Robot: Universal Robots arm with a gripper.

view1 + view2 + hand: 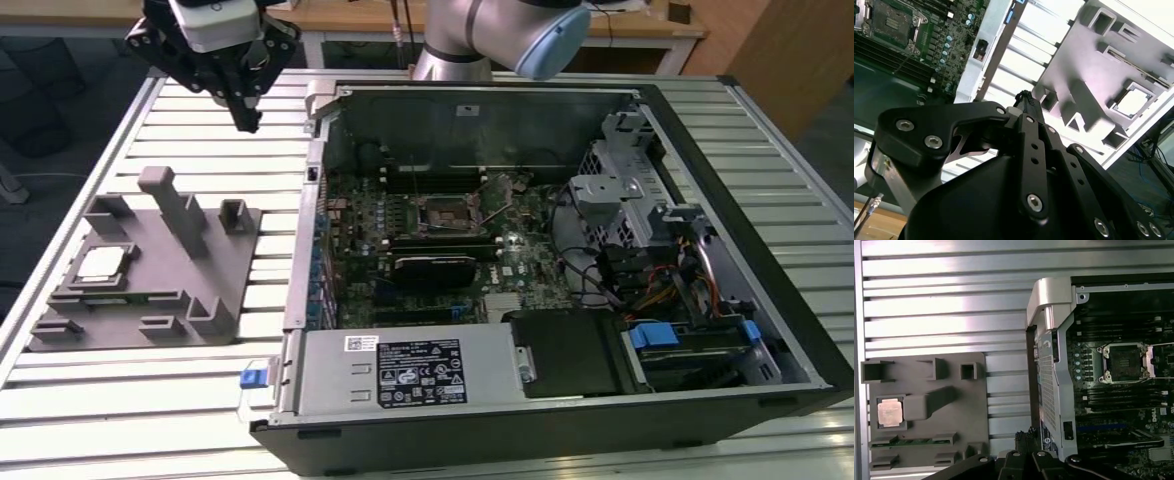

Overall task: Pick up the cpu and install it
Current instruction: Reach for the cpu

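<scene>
The cpu (103, 263) is a small silvery square lying in a recess of the grey holder block (174, 290) on the slatted table, at the exterior view's left. Both wrist views show the cpu (890, 412) (1132, 102) in its recess. My gripper (247, 118) hangs above the table beyond the block, well above and away from the cpu. Its black fingers (1026, 107) meet at the tips, shut on nothing. The motherboard's open socket (445, 212) (1124, 361) lies inside the computer case.
The open computer case (561, 430) takes up the middle and the exterior view's right, with drive cages, cables and a metal side wall (1051, 370) facing the block. Upright posts (171, 205) rise from the holder block. A memory stick lies in one of the block's slots.
</scene>
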